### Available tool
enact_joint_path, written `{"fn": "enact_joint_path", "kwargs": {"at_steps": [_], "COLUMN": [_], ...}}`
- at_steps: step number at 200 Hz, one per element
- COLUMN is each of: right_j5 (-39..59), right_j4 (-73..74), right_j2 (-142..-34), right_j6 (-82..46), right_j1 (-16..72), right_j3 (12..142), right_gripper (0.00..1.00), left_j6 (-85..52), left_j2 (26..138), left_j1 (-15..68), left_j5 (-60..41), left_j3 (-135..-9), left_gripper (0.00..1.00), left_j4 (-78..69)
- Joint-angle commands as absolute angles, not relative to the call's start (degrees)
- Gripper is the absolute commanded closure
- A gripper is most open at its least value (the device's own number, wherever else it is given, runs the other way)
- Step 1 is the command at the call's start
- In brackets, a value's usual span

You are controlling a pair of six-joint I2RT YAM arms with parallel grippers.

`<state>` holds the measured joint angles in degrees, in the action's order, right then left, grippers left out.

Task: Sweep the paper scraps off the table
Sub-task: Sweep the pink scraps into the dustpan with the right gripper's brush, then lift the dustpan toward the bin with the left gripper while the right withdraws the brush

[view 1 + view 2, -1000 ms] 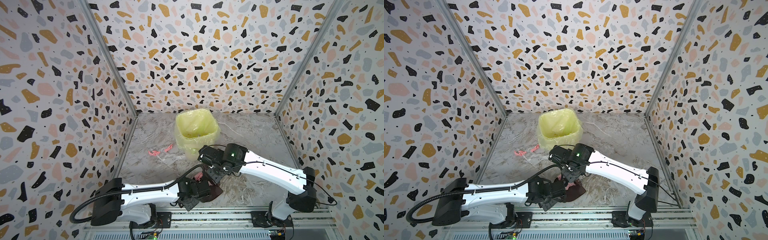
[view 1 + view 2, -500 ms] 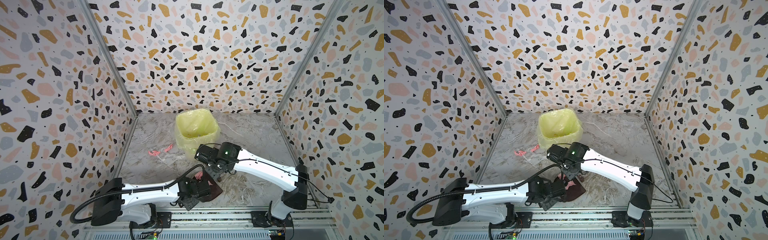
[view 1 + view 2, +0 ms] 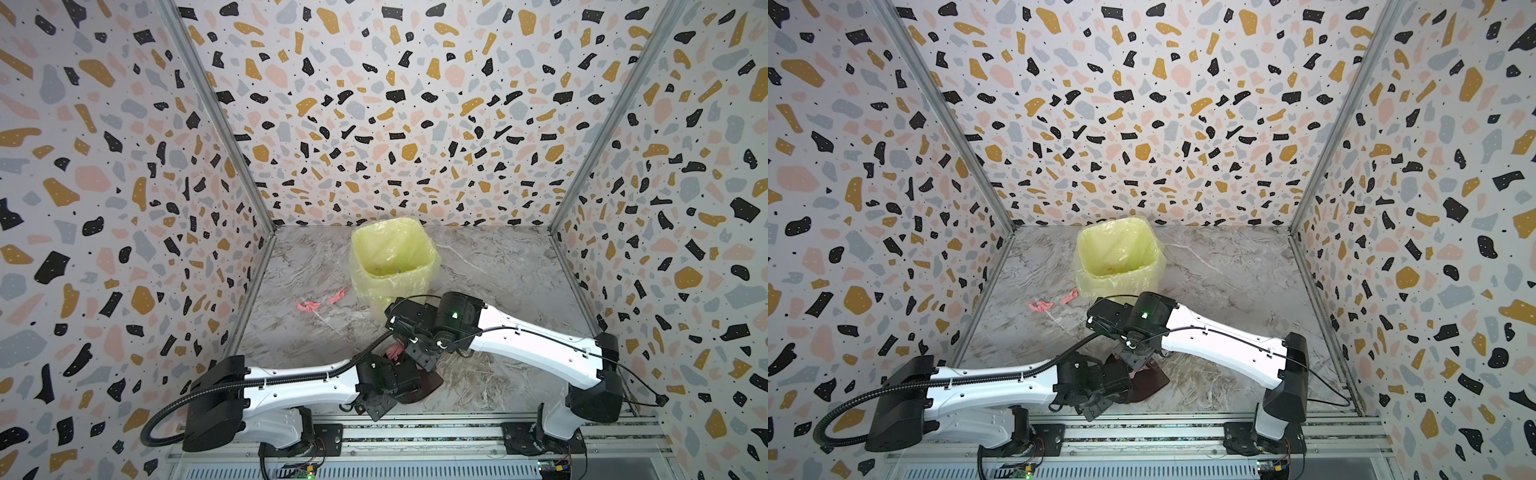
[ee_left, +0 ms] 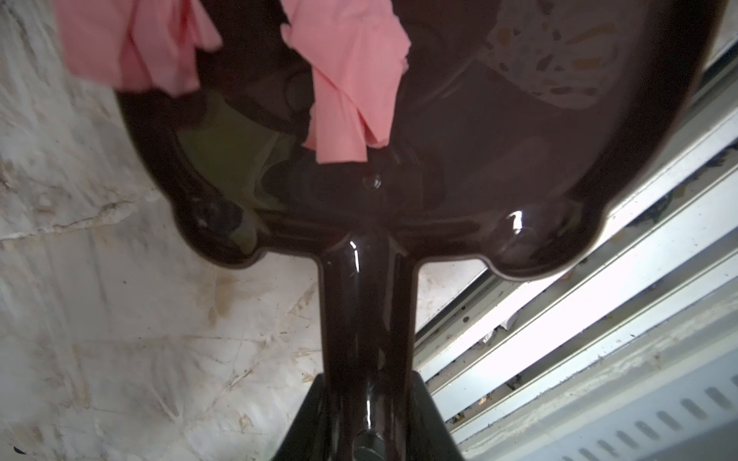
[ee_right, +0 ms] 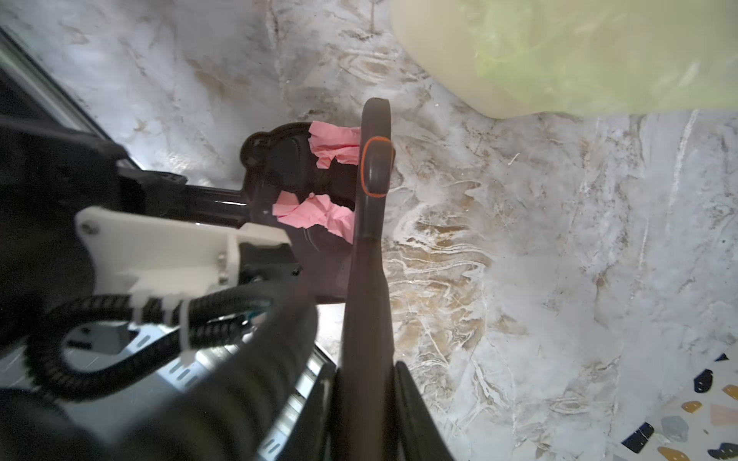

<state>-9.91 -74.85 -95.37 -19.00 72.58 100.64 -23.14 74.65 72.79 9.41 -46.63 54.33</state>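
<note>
My left gripper (image 4: pixel 367 383) is shut on the handle of a dark brown dustpan (image 4: pixel 479 159), which lies on the table (image 3: pixel 498 282) near the front edge (image 3: pixel 426 384). Two pink paper scraps (image 4: pixel 351 80) (image 5: pixel 315 213) lie in the pan. My right gripper (image 5: pixel 367 371) is shut on a dark brush (image 5: pixel 373 167) whose head rests at the pan's mouth against the scraps. In both top views two more pink scraps (image 3: pixel 307 306) (image 3: pixel 1070 296) lie on the table left of the bin. The right gripper (image 3: pixel 422 357) hangs high above the dustpan.
A bin with a yellow liner (image 3: pixel 392 257) stands at the middle back, just behind the right wrist. Speckled walls close off three sides. A metal rail (image 4: pixel 559 319) runs along the front edge beside the dustpan. The left arm's black cable (image 5: pixel 120 319) loops close to the brush.
My right arm with the brush has shifted a little to the left over the dustpan. The left arm and the dustpan have stayed put.
</note>
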Motion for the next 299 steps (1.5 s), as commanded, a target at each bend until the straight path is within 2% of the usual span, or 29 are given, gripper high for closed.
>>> {"fn": "enact_joint_path", "kwargs": {"at_steps": [1,40,148,212,299], "right_j5": [-4.7,-6.0,-9.6,-2.3,3.9], "right_j4": [-75.7,-75.8,-75.1,-67.1,-65.1], "right_j2": [-92.4,-91.1,-78.5,-66.2,-57.6], "right_j6": [-17.9,-18.4,-23.4,-22.4,-18.3], "right_j1": [74.4,74.4,63.6,49.8,34.4], "right_j3": [100.4,99.3,96.0,86.7,78.8], "right_gripper": [1.0,1.0,1.0,1.0,1.0], "left_j6": [-23.2,-23.3,-23.2,-22.6,-25.6], "left_j2": [74.6,74.6,70.4,67.1,69.8], "left_j1": [72.2,72.2,72.1,73.3,82.1], "left_j5": [10.8,11.6,15.4,17.1,19.6], "left_j3": [-46.9,-47.7,-50.4,-56.2,-71.3], "left_gripper": [1.0,1.0,1.0,1.0,1.0], "left_j4": [55.2,55.7,56.4,60.7,69.3]}}
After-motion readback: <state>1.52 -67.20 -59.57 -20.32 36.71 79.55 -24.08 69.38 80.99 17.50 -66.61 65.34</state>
